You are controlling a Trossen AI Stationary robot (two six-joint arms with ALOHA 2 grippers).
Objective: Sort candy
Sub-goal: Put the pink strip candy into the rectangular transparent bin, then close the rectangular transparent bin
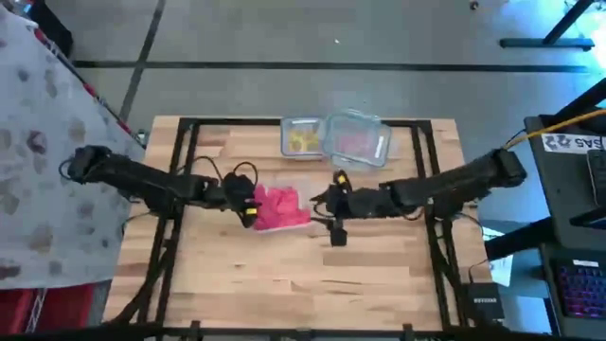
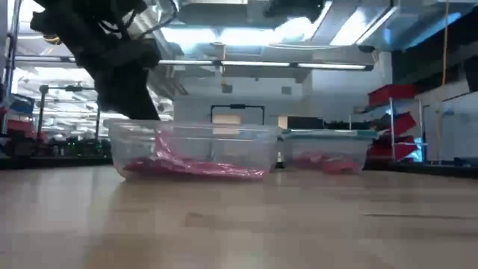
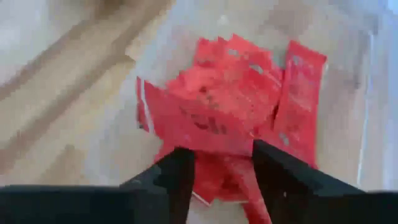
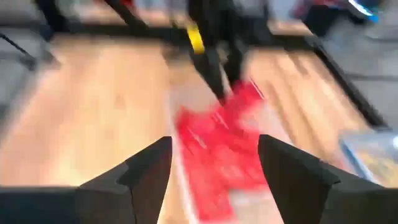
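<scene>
A heap of flat red rectangular candy packets (image 1: 280, 207) lies in a clear plastic tub (image 2: 190, 149) near the middle of the wooden bench (image 1: 284, 284). The left gripper (image 3: 217, 165) hangs over the heap at the tub's left side, its fingers parted with a red packet caught between the tips, raised above the others. The right gripper (image 4: 214, 163) moves quickly just right of the tub, jaws spread wide and empty. Toward the far edge sit two more clear plastic tubs, one with small yellow candy pieces (image 1: 303, 140), the other with red candy (image 1: 358, 144).
</scene>
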